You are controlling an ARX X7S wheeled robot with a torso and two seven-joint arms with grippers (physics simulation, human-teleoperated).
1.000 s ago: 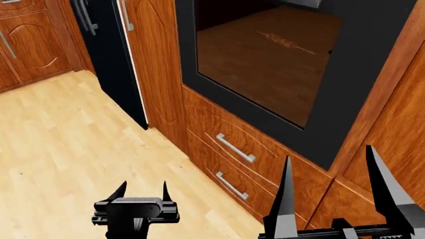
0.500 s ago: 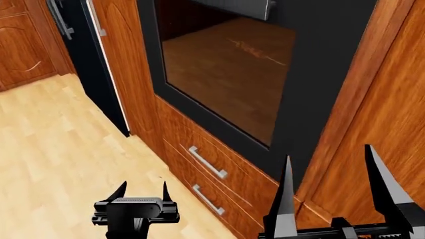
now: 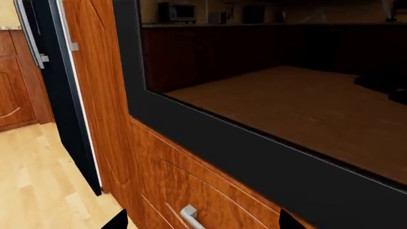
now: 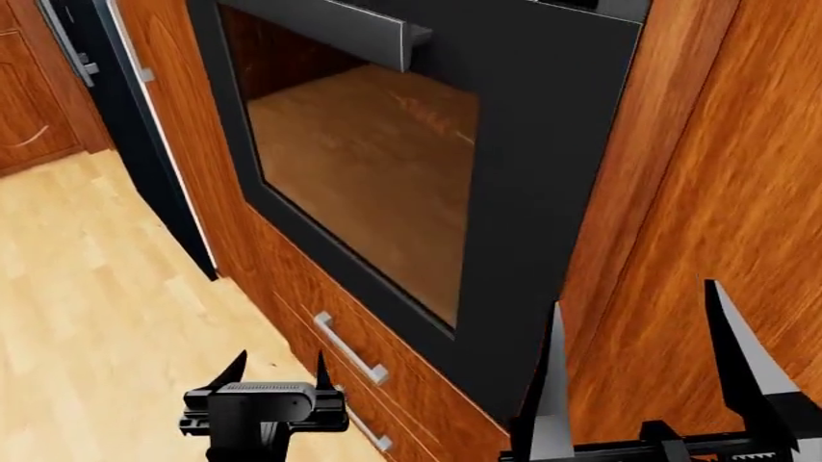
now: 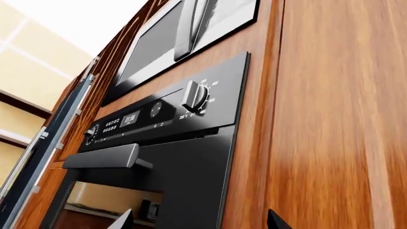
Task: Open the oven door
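I face a tall wall of reddish wooden cabinets with the oven door (image 4: 514, 192) set into it, a matte-black panel with a large dark glass window, closed flat against its frame. It fills the upper middle of my head view, ahead of and above both of my tools. Its grey bar handle (image 4: 353, 29) runs horizontally along the door's top edge; in the right wrist view the same handle (image 5: 105, 156) stands out from the panel just beneath the control panel (image 5: 162, 114) with its knob.

My right tool (image 4: 638, 371) sits low at the right of the head view, fingers spread wide apart and pointing up, holding nothing. My left tool (image 4: 276, 371) sits low and further left, also spread and empty, in front of the wooden drawers (image 4: 341, 351) below the oven.

I judge the right tool the nearer to the door, but the handle lies well above it and to its left. The reach must go upward, the fingers closing across that horizontal bar from above and below
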